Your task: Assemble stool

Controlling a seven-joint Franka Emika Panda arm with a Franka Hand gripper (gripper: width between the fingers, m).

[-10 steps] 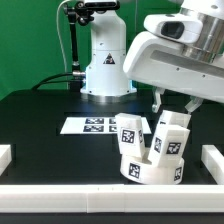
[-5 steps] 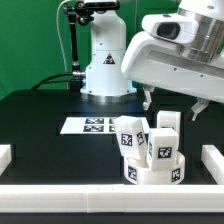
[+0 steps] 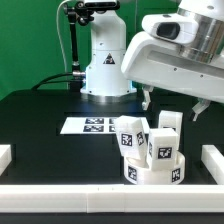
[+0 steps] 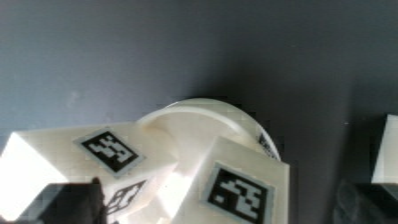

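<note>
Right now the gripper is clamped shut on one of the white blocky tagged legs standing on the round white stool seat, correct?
Not quite. The gripper is open and holds nothing; it hangs above the white blocky tagged legs, which do stand on the round white stool seat. The exterior view shows the fingers spread clear of them.

Backdrop: a plain green wall [image 3: 30, 45] filled the space behind the table.
Table: a black matte tabletop [image 3: 40, 125] spread across the exterior view.
Bars: plain white bars lined the table's edges, one along the front edge [image 3: 60, 197], one at the exterior view's left edge [image 3: 4, 156], one at its right [image 3: 212, 158].
Marker board: lay flat near the table's middle [image 3: 85, 125].
Light: even and soft.
</note>
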